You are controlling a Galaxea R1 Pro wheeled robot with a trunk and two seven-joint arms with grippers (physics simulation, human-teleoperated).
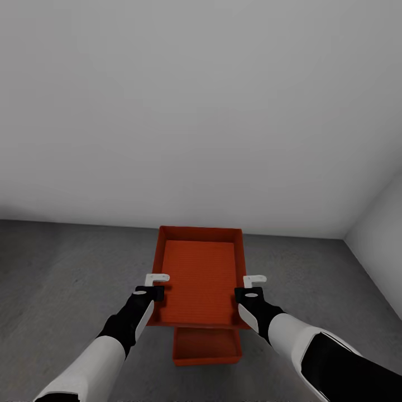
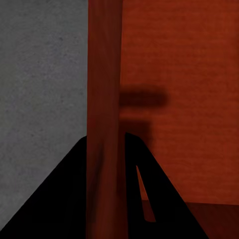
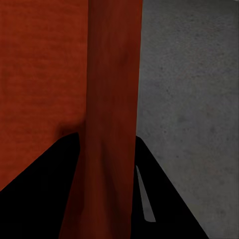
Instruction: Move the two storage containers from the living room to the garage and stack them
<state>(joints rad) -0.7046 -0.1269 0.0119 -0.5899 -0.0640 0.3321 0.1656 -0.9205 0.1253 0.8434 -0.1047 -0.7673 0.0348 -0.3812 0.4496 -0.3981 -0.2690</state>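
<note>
You are holding one orange-red storage container (image 1: pixel 200 276) up between both arms, directly over the second container (image 1: pixel 206 347), which sits on the dark grey concrete floor (image 1: pixel 67 279) of the garage near the base of the white wall (image 1: pixel 195 111). Your left gripper (image 1: pixel 157 285) has its fingers clamped over the held bin's left wall, and your right gripper (image 1: pixel 249 286) is clamped over its right wall, each wrist view showing a finger on either side of the rim. The held bin seems to hang above the lower one, though whether they touch is hard to tell from here.
</note>
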